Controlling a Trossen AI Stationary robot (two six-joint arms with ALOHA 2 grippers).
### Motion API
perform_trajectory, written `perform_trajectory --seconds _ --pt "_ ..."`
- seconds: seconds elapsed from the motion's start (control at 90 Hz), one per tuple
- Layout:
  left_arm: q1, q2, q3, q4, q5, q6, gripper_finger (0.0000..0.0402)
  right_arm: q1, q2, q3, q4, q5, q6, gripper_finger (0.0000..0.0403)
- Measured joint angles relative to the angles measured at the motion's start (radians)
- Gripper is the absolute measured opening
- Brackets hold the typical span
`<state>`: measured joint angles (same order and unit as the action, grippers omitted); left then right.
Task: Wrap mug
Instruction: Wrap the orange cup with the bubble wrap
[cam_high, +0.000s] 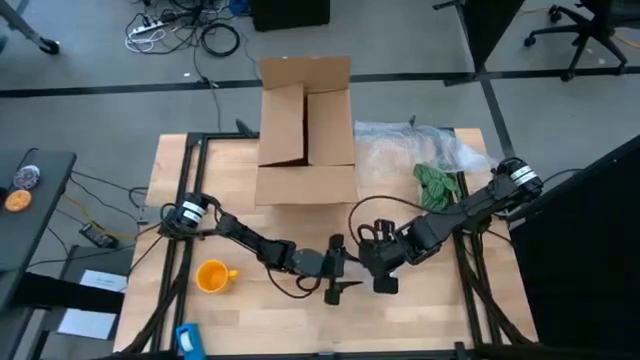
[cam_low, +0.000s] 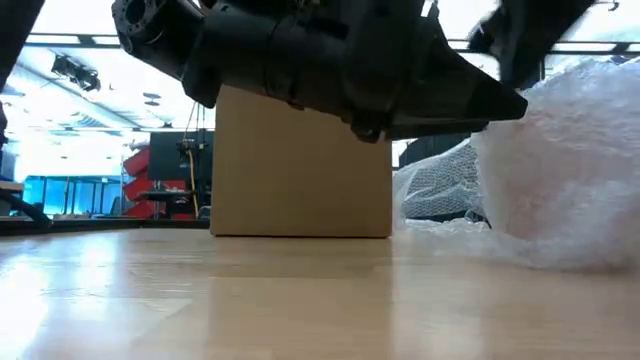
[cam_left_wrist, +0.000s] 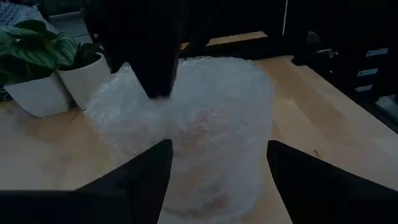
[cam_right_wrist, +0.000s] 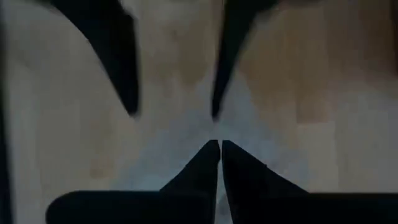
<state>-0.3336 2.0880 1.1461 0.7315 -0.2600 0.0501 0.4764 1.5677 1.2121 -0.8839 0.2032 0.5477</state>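
The small orange mug (cam_high: 213, 275) stands on the table near the front left, its handle toward the right, and no gripper touches it. A crumpled piece of clear bubble wrap (cam_left_wrist: 205, 124) sits on the table right of centre, also seen in the low view (cam_low: 560, 170). My right gripper (cam_right_wrist: 219, 144) is shut on it. My left gripper (cam_left_wrist: 217, 155) is open with a finger on either side of the wrap; whether they touch it I cannot tell. In the high view the two grippers, left (cam_high: 338, 275) and right (cam_high: 378, 262), meet near the front centre. My right gripper pinches the bubble wrap's upper part (cam_left_wrist: 163, 102) between its two shut fingers (cam_left_wrist: 155, 56), which come from above and point down. The wrap stands bunched up below the fingers, its lower part resting on the table.
An open cardboard box (cam_high: 305, 130) stands at the table's far middle. More bubble wrap (cam_high: 420, 145) lies far right, with a potted green plant (cam_high: 437, 185) beside it. A blue object (cam_high: 190, 340) lies at the front left edge.
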Motion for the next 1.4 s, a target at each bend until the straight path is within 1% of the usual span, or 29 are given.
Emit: perform_trajectory --seconds 0.111,0.289,0.344,0.422,0.556,0.789,0.844,0.922,1.022,1.133,1.4 --pt "-0.006 0.000 0.000 0.005 -0.004 -0.002 0.0248 0.007 0.000 -0.104 0.036 -0.010 0.054 0.0000" --pt "-0.016 0.000 0.000 0.016 -0.003 0.000 0.0248 -0.011 -0.006 -0.269 0.291 -0.076 0.061 0.0000" --pt "-0.016 0.000 0.000 0.017 -0.003 0.001 0.0248 -0.023 -0.010 -0.294 0.318 -0.095 0.060 0.0000" --pt "-0.014 0.000 0.000 0.017 -0.003 0.014 0.0248 -0.037 -0.009 -0.291 0.289 -0.104 0.061 0.0000" --pt "-0.007 0.000 0.000 0.018 -0.003 0.026 0.0248 -0.049 -0.010 -0.214 0.156 -0.103 0.037 0.0000" --pt "0.000 0.000 0.000 0.014 -0.003 0.024 0.0248 -0.045 -0.018 0.019 -0.124 -0.099 0.009 0.0000" --pt "-0.001 0.000 0.000 0.014 -0.001 0.021 0.0248 -0.037 -0.017 0.051 -0.148 -0.093 0.009 0.0000" --pt "-0.001 0.000 0.000 0.014 0.013 0.008 0.0248 -0.024 -0.017 0.073 -0.140 -0.082 0.011 0.0000" --pt "0.000 0.000 0.000 0.005 0.026 -0.009 0.0248 -0.005 -0.013 0.072 -0.137 -0.093 0.049 0.0000" --pt "-0.002 0.000 0.000 0.003 0.029 -0.026 0.0248 0.008 -0.014 0.028 -0.103 -0.093 0.080 0.0000" --pt "-0.006 0.000 0.000 0.040 0.030 -0.005 0.0248 -0.009 -0.018 -0.196 0.090 -0.107 0.118 0.0000"
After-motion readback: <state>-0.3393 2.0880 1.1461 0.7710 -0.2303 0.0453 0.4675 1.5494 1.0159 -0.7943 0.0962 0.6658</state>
